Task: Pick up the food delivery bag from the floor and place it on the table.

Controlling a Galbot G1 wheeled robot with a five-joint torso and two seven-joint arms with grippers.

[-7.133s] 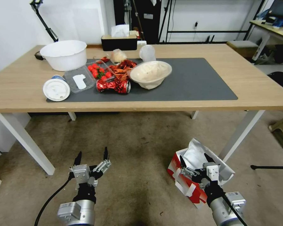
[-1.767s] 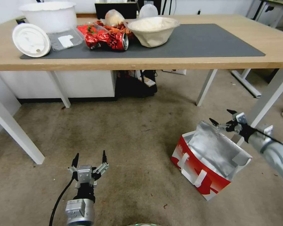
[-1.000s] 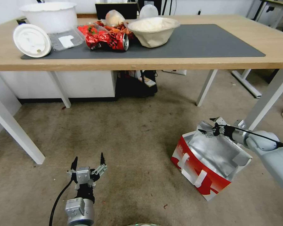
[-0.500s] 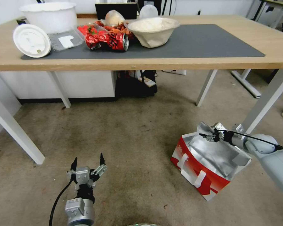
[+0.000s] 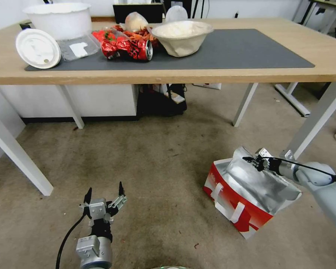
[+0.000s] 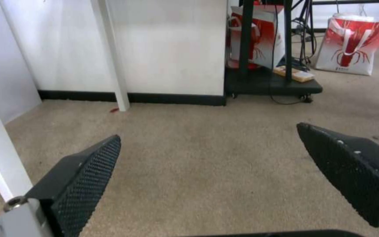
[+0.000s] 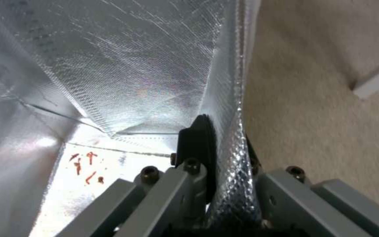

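One food delivery bag [image 5: 246, 194] on the floor [image 5: 156, 179] — right pincer [image 5: 254, 163] clamped on its foil rim; left pincer [image 5: 103, 191] gapes empty.

1. One delivery bag [image 5: 246, 209] sits on the floor, its foil rim clamped in the right pincer [image 5: 252, 161].
2. Two more red-and-white bags [image 6: 354, 46] stand far ahead of the left pincer [image 5: 103, 191].
3. Two pincers: the left one gaping, well apart from the bag.
4. One table [image 5: 324, 56], up beyond both pincers.
5. Two bowls [image 5: 181, 35] on it.
6. One crushed red can [image 5: 128, 48].
7. One round white lid [image 5: 37, 48].
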